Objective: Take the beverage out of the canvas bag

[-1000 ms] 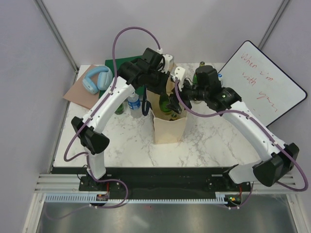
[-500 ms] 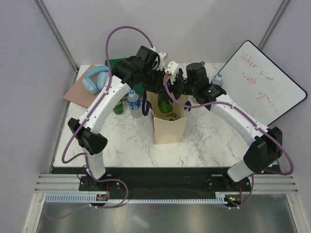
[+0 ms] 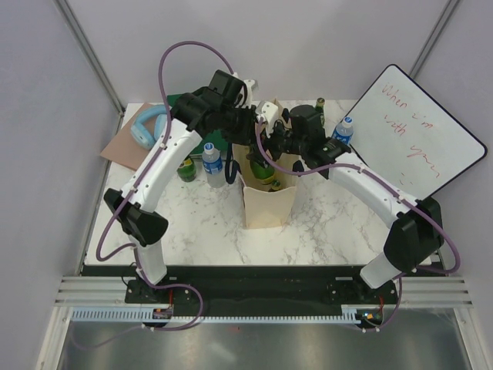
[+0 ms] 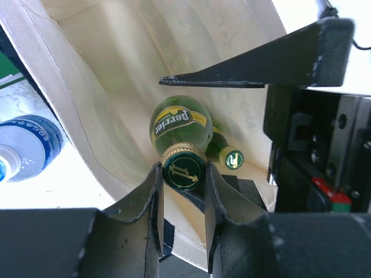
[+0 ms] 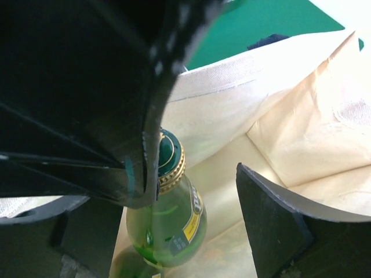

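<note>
Item: beverage, a green glass Perrier bottle (image 4: 177, 124), upright inside the tall cream canvas bag (image 3: 268, 206). A second green-capped bottle (image 4: 232, 157) stands just beside it.
Left gripper (image 4: 184, 194): closed on the cap, one finger on each side.
Right gripper (image 3: 271, 148): jaws wide apart at the bag mouth, holding nothing.
Handling: lift straight up. The hold on the cap looks narrow, so grip it firmly and clear the fabric walls.

Blue headphones (image 3: 145, 127) rest on what may be brown cardboard (image 3: 121, 151), whiteboard (image 3: 420, 127) well apart
</note>
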